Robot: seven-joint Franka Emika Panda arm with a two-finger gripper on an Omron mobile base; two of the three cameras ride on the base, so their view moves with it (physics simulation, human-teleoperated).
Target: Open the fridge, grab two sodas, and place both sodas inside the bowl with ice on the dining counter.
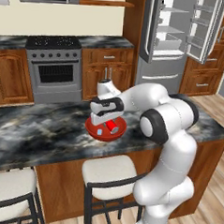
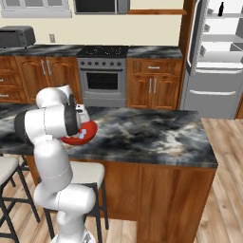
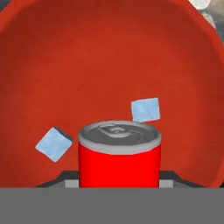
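The end effector (image 1: 106, 122) sits low over the red bowl (image 1: 91, 129), closed on a red can (image 3: 119, 153) that fills the bowl's 6 o'clock side in the hand view. Two ice cubes lie inside: one (image 3: 53, 144) at 9 o'clock of the can, another (image 3: 145, 109) at 1 o'clock. The table (image 2: 152, 135) stretches bare toward the fridge (image 1: 179, 38), whose open doors flank the shelves. Two stools (image 1: 110, 172) stand under the table's near edge.

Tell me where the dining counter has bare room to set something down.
The dining counter is bare from the bowl to its far end toward the fridge. It is crowded at the bowl, where the gripper holds a red can over ice cubes.
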